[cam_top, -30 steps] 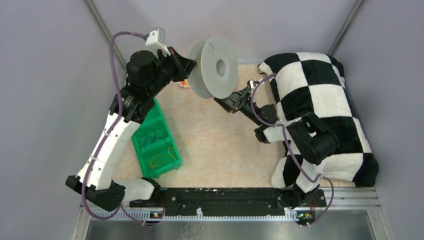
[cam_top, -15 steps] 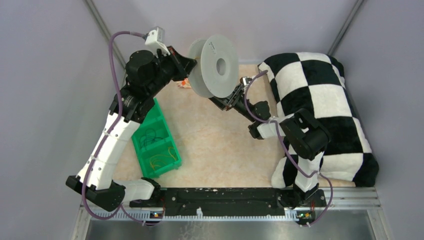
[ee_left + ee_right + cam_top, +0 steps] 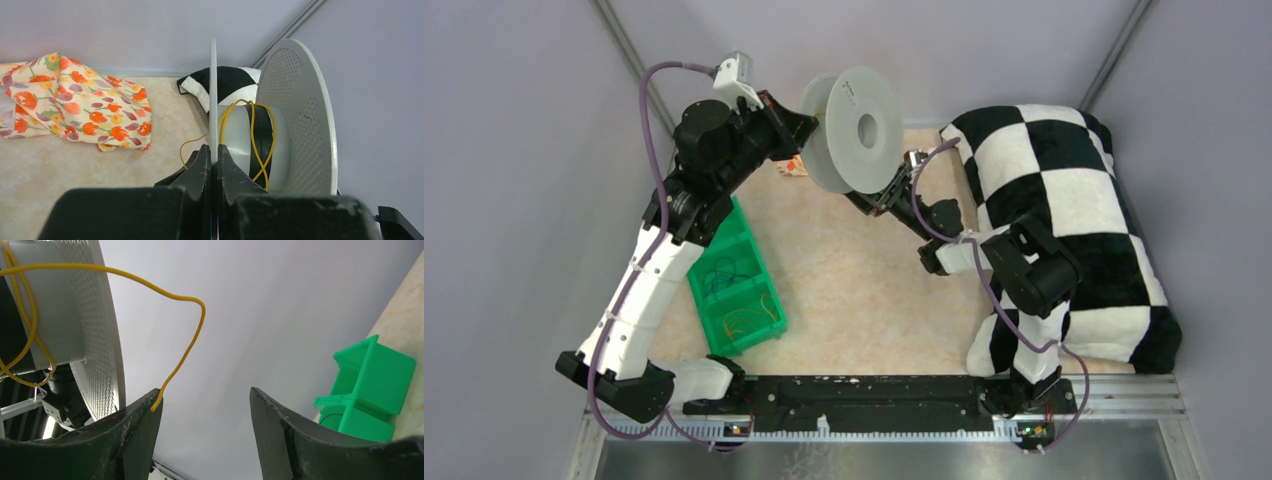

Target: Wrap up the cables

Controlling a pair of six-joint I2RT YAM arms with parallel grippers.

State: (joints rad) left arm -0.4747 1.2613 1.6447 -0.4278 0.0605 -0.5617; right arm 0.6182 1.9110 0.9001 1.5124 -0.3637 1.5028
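Left jaws clamp the spool point(image 3: 300, 125) flange; cable point(image 3: 252, 125) loops its half-hidden hub. Right jaws gape empty, cable end beside one

spool point(image 3: 295, 125): matt perforated plastic | bin point(image 3: 372, 380): glossy plastic | cloth point(image 3: 75, 105): floral fabric

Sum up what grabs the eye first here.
The grey spool is held in the air over the table's far edge, with the left gripper clamped on one flange. A thin yellow wire loops loosely round its hub, its free end right by the open right gripper. On the right lies a big black-and-white checkered cushion.
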